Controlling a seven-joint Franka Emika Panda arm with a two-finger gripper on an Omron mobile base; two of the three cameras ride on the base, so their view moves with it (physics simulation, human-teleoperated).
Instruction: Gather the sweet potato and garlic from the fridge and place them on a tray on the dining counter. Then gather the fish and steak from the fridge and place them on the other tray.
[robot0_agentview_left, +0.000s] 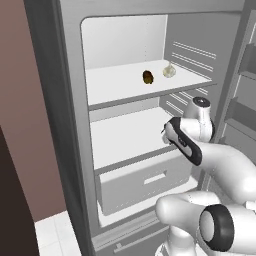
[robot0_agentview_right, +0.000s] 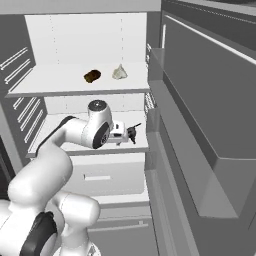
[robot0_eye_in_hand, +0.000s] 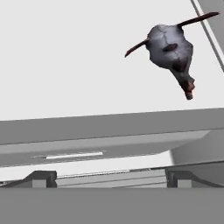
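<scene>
The fridge (robot0_agentview_left: 70, 125) stands open. On its upper shelf lie the brown sweet potato (robot0_agentview_left: 147, 77) (robot0_agentview_right: 92, 76) and, just right of it, the pale garlic (robot0_agentview_left: 169, 71) (robot0_agentview_right: 119, 73). My arm reaches in at the height of the middle shelf (robot0_agentview_right: 55, 131), one level below both. My gripper (robot0_eye_in_hand: 109, 177) is open with nothing between its fingertips. A grey lumpy thing with thin reddish spines (robot0_eye_in_hand: 170, 50), possibly the fish, lies on the white shelf ahead and to the right, well clear of the fingers. The steak, both trays and the dining counter are out of view.
A drawer with a slot handle (robot0_agentview_left: 155, 178) sits under the middle shelf. The open fridge door with its bins (robot0_agentview_right: 200, 110) stands close on the right. A brown wall (robot0_agentview_left: 25, 125) borders the fridge on the left.
</scene>
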